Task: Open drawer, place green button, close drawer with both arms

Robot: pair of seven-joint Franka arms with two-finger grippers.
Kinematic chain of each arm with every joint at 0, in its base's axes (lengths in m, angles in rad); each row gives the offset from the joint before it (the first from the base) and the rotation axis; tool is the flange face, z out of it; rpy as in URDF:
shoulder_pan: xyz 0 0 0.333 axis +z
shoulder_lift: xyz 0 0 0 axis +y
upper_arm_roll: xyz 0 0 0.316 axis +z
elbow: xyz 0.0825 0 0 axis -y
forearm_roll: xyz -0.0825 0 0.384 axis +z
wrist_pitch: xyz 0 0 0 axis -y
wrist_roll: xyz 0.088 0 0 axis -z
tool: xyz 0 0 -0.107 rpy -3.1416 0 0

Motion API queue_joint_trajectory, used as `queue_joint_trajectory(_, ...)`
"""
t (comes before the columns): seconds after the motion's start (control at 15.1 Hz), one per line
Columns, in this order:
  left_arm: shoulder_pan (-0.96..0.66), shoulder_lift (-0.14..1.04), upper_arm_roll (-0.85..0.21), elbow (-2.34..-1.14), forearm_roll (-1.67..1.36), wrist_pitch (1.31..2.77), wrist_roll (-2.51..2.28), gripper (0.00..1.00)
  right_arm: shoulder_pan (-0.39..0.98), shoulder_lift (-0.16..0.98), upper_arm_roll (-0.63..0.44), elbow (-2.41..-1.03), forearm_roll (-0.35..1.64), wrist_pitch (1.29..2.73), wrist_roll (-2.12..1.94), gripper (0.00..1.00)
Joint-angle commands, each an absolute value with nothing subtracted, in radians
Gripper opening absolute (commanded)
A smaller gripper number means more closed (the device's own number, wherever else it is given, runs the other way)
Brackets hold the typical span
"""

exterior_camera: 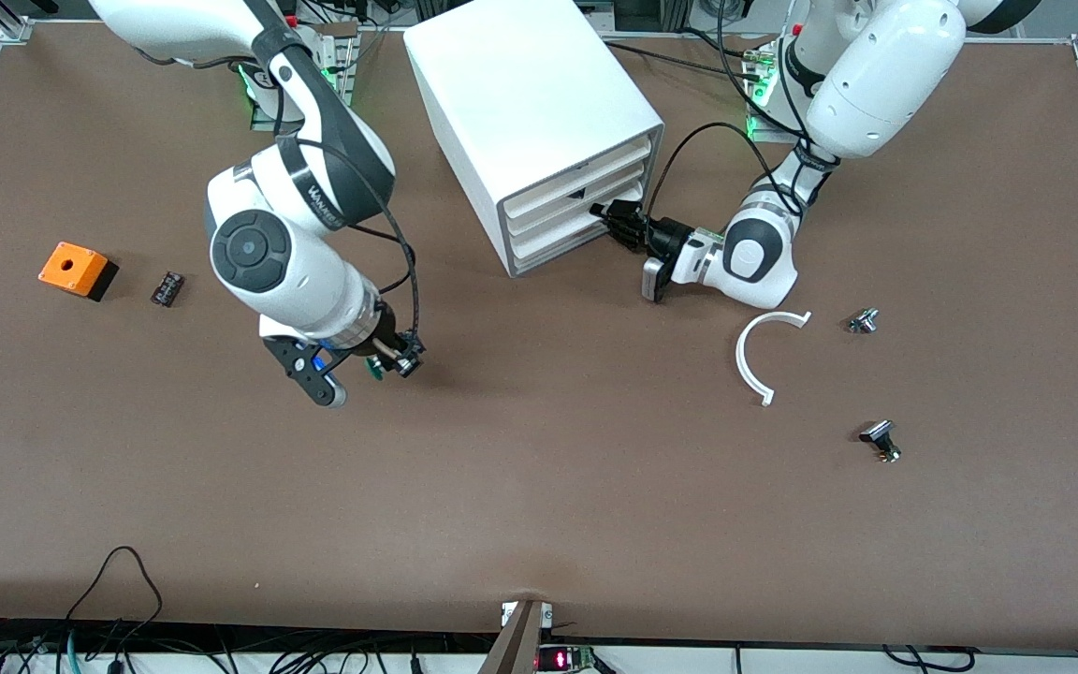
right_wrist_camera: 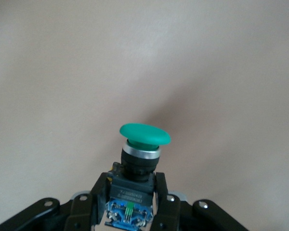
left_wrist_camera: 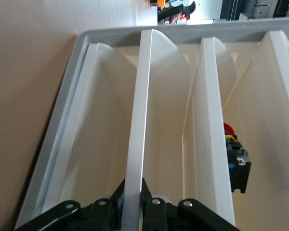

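Observation:
The white cabinet (exterior_camera: 530,103) stands at the table's middle, near the arms' bases. My left gripper (exterior_camera: 616,220) is shut on the front lip of the drawer (exterior_camera: 553,227), second from the bottom. In the left wrist view the fingers (left_wrist_camera: 149,202) pinch that pale front (left_wrist_camera: 140,120). The drawer looks about level with the other fronts. My right gripper (exterior_camera: 380,367) is shut on the button (exterior_camera: 374,372) and holds it well above bare table, toward the right arm's end. In the right wrist view (right_wrist_camera: 132,195) the button's green cap (right_wrist_camera: 144,134) points away and its black and blue body sits between the fingers.
An orange box (exterior_camera: 74,269) and a small black part (exterior_camera: 167,287) lie toward the right arm's end. A white curved strip (exterior_camera: 762,356) and two silver-black knobs (exterior_camera: 864,321) (exterior_camera: 881,440) lie toward the left arm's end. A red-capped button (left_wrist_camera: 236,161) sits in the drawer above.

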State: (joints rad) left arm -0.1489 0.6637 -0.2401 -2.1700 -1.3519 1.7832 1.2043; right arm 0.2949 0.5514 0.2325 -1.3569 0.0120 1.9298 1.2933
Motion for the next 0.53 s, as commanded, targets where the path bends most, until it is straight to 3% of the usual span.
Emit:
queue_joint_trajectory(0.0,-0.109,0.652,-0.232,-2.139,-1.365,1.776,1.212,0.00,0.299,0.555,0.273,-1.315,0.021,1.899,1.390,0.00)
queue_joint_trajectory(0.46,-0.057,0.672,-0.158,-2.028,-1.235,1.776,1.155,0.00,0.448,0.566,0.276,-1.259,0.008,1.894,1.630,0.00)
